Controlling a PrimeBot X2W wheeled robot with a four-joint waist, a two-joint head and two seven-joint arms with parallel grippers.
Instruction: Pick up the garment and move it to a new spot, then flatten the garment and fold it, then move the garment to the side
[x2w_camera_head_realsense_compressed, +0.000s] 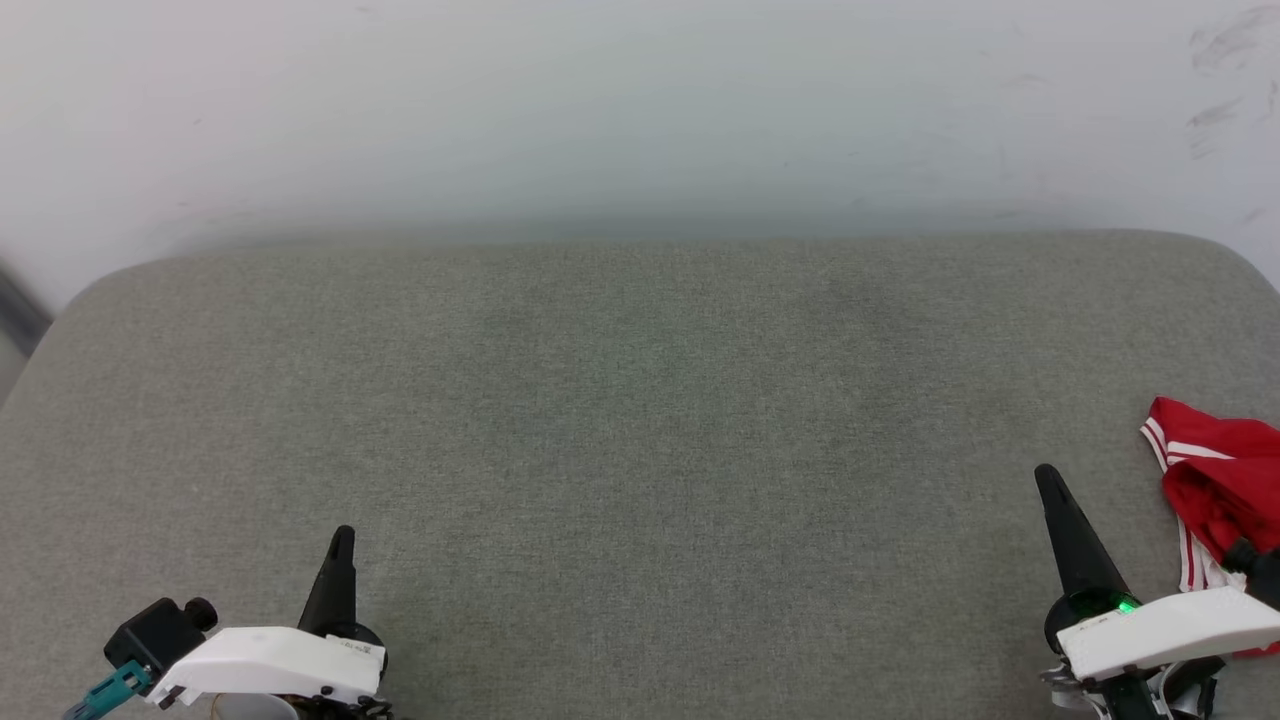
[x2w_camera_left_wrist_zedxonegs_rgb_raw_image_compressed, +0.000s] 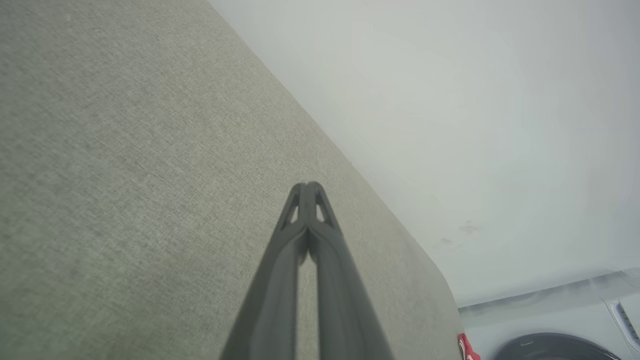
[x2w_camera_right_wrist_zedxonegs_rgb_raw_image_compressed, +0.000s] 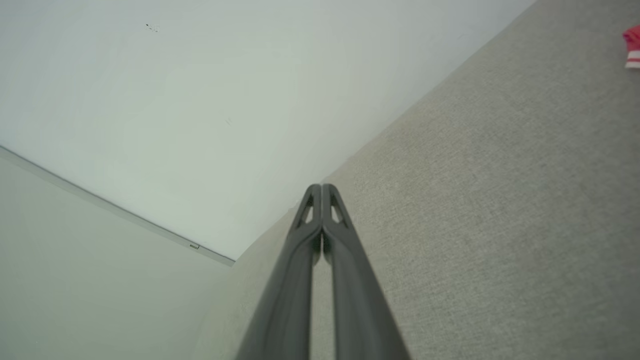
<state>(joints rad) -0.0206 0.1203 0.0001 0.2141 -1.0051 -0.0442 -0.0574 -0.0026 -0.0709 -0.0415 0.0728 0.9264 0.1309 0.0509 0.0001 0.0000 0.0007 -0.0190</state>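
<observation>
The garment is a crumpled red heap with white stripes along one hem. It's sitting at the far right edge of my head view on the grey fabric surface, and no lettering is showing from here. A sliver of it pokes into the top right corner of the right wrist cam, and there's a red scrap at the bottom of the left wrist cam. The right gripper is just beside the heap on its inner side, with its fingers pressed together on nothing. The left gripper is well apart at lower left, also pinched closed and empty. A white wall runs behind the surface.
</observation>
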